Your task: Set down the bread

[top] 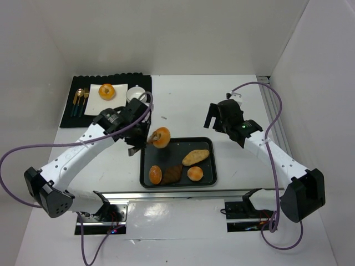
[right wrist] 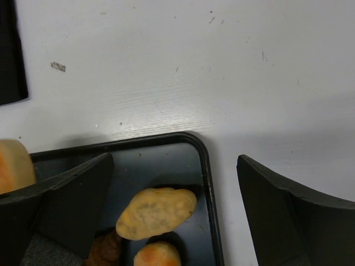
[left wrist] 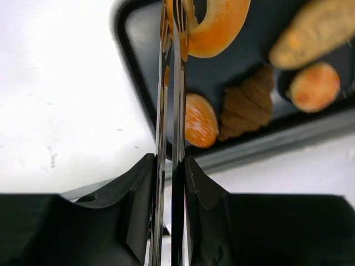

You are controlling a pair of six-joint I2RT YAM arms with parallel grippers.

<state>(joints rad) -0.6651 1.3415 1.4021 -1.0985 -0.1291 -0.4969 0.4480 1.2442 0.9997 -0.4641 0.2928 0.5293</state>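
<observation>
Steel tongs (left wrist: 171, 100), clenched in your left gripper (left wrist: 169, 166), pinched a golden bread ring (top: 161, 137) above the black tray (top: 145, 166), at its far left corner; your right gripper (top: 215, 117) hung agape. Carrying seemed the step in hand; next you likely had to swing it to the white plate (top: 119, 87) and ease off.

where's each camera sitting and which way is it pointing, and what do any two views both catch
top external: fixed above and behind the bases, looking down on the table, tray, left arm and right arm.
left wrist: on the left arm, looking along the tongs to the ring bread; left end effector shut on the tongs.
right wrist: on the right arm, facing down at the tray's corner; open right end effector frames it.
shared: both wrist views catch the oval roll.
</observation>
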